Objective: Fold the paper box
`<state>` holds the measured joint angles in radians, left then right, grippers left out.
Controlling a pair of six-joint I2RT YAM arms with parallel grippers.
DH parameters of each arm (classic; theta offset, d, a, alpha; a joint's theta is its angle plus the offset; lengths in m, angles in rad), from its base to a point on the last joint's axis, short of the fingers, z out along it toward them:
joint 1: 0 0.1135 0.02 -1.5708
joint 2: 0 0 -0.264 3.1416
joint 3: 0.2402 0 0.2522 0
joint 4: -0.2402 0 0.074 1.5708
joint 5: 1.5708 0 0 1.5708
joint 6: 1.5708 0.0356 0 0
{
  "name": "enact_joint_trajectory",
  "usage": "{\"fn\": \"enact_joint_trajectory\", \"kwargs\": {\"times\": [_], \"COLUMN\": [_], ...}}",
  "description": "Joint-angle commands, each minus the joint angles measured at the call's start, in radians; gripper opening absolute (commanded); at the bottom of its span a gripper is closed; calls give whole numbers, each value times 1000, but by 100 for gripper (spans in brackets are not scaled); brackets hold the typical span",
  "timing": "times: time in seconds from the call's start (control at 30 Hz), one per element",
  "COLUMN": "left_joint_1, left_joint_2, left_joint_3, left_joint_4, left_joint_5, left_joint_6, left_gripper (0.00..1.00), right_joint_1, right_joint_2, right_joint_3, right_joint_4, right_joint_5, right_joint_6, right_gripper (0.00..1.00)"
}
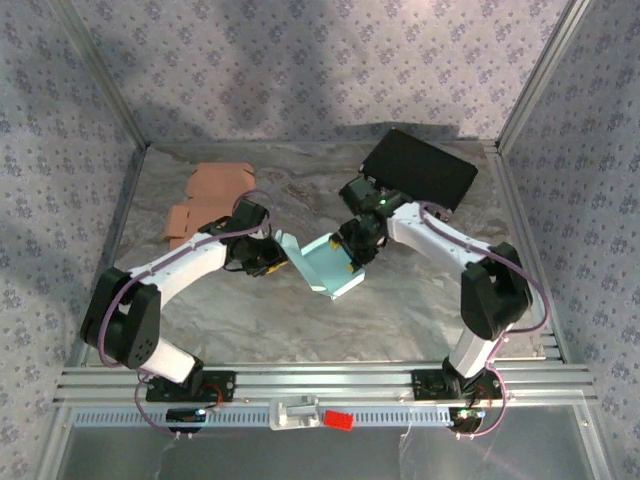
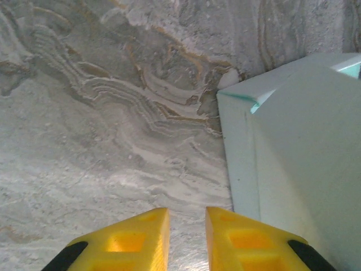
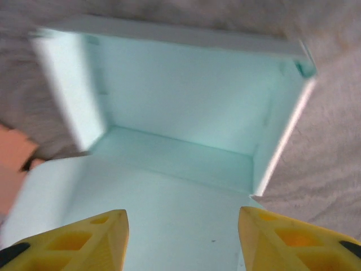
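Yellow fingers (image 3: 90, 237) of the right gripper (image 3: 183, 240) are seen at the bottom of the right wrist view. They are spread wide apart with nothing clasped. Between them lies a flat flap of the paper box (image 3: 180, 96), whose open, pale mint interior faces the camera just ahead. Whether the fingers touch the flap cannot be told.

In the left wrist view the left gripper (image 2: 187, 243) is shown with its fingers drawn nearly together. A narrow strip of table (image 2: 101, 141) is visible between them, and nothing is held. Where the right wrist view reveals the interior, the outside wall and a corner of the box are presented here, just to the right of the gripper. Contact cannot be judged.

From the top external view the box is located near the middle of the marbled table, partly erected, with a flap raised on its left side. It is flanked by both grippers, the left just beside that flap and the right over the far right edge. Also recorded from above are a black rectangular object (image 1: 420, 168) at the far right and flat brown cardboard pieces (image 1: 212, 200) at the far left, both apart from the box.
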<state>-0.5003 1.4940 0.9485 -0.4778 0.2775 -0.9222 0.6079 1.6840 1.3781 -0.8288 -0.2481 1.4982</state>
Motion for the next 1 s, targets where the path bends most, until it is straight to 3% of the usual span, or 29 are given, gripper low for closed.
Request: {"fn": "enact_joint_trajectory", "kwargs": {"times": [0.0, 0.17, 0.3, 0.67, 0.97], "left_joint_1": [-5, -6, -7, -22, 18], "left_joint_2": [12, 20, -3, 1, 151], "left_joint_3": [32, 31, -15, -75, 69], "left_joint_4": [6, -6, -1, 69, 83], "left_joint_5": [14, 22, 28, 67, 101], "left_joint_6": [-27, -55, -107, -179, -112], "left_gripper": [22, 17, 12, 10, 9], "right_joint_1": [-53, -174, -224, -138, -22], "right_joint_2": [-38, 14, 83, 220, 106], "right_joint_3": [38, -9, -46, -101, -253], "right_joint_4": [-60, -53, -37, 21, 144], "right_joint_5": [132, 140, 108, 67, 20], "right_joint_6": [-268, -512, -616, -665, -496], "right_gripper": [49, 23, 13, 11, 11]}}
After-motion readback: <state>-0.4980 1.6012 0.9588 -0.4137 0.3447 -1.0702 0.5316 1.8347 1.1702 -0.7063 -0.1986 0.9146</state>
